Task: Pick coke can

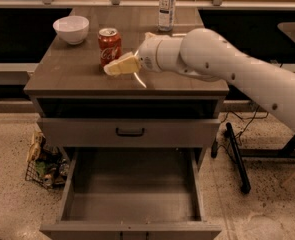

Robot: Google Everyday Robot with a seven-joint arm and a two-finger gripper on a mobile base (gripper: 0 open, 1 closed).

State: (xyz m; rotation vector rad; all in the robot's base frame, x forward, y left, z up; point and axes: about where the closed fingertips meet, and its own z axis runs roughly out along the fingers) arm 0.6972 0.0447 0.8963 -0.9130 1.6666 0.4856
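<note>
The coke can [109, 46] is red with white script and a silver top. It stands upright on the wooden cabinet top [77, 74], left of centre. My gripper [118, 66], with pale yellow fingers, reaches in from the right on a white arm. It hangs just right of and in front of the can, at about the can's lower half, pointing left. It holds nothing that I can see.
A white bowl [71, 29] sits at the back left of the cabinet top. A clear plastic bottle with a white label [167, 7] stands at the back. The bottom drawer [132, 194] is pulled open below. A wire basket of items [43, 161] is on the floor at left.
</note>
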